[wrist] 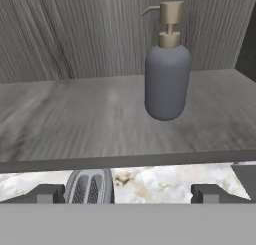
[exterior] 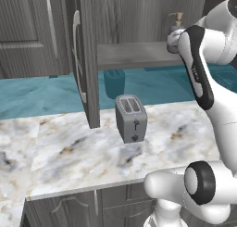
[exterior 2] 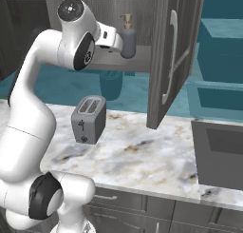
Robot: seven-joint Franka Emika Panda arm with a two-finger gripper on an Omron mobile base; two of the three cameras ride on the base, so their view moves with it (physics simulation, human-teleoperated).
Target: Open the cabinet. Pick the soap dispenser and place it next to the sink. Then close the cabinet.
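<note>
The cabinet stands open, its left door [exterior: 87,59] and right door [exterior 2: 173,56] both swung outward. On its shelf [wrist: 75,119] the soap dispenser [wrist: 167,79] stands upright, a grey bottle with a brass pump [exterior 2: 127,37], partly behind my arm in the left base view [exterior: 176,18]. My gripper [wrist: 129,193] is open just in front of the shelf's edge. The bottle is a short way ahead and slightly right of centre, and nothing is between the fingertips [wrist: 47,193]. The sink [exterior 2: 220,153] lies at the counter's right end.
A grey two-slot toaster [exterior: 131,118] stands on the marble counter [exterior: 69,152] directly below the shelf [exterior 2: 88,119]. The open doors jut out over the counter on both sides of my arm. Base units with short handles [exterior 2: 114,197] run under the counter.
</note>
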